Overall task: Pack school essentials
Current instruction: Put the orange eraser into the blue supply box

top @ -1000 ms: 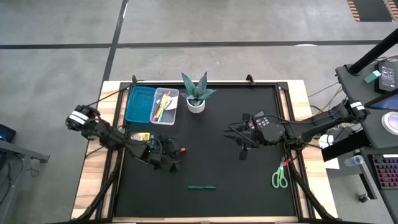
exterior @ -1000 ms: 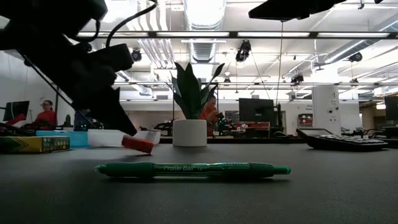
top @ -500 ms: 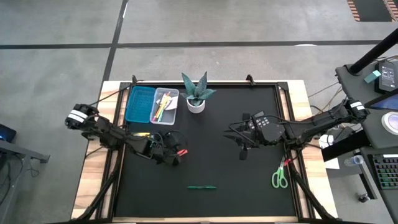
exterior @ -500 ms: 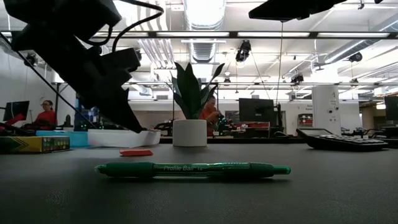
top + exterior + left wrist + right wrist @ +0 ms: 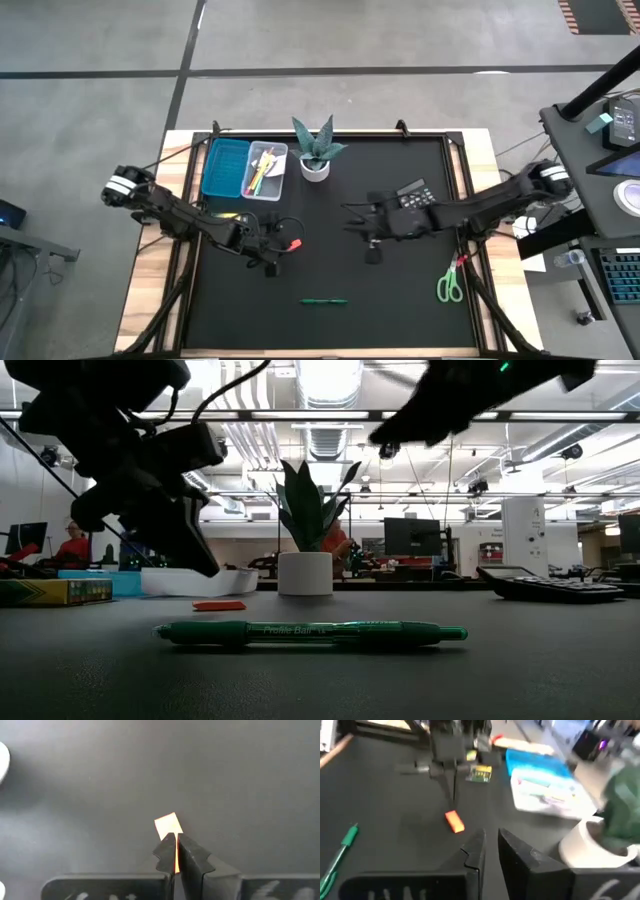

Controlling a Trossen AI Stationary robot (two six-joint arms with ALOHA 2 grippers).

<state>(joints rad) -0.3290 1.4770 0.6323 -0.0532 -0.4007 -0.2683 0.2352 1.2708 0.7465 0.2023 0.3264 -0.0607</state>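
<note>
Red eraser (image 5: 294, 244) flat on black mat (image 5: 330, 200), left of centre in high view, loose. Your left gripper (image 5: 271, 265) just below-left of it, fingers pressed together, pinching nothing. Your right gripper (image 5: 372, 253) mid-frame, hovering, fingers nearly together, narrow gap, empty. Green pen (image 5: 325, 300) lower centre. Scissors (image 5: 449, 284) lower right. Clear bin (image 5: 265, 170) with pens upper left, beside plant (image 5: 317, 150).

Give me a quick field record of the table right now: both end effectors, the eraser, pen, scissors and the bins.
left end effector: shut, empty, above the mat beside the eraser
right end effector: mid-table, narrowly open, empty
red eraser: flat on mat, not held
green pen: loose, front centre
scissors: right edge of mat
clear bin: holds pens, beside blue bin
</note>
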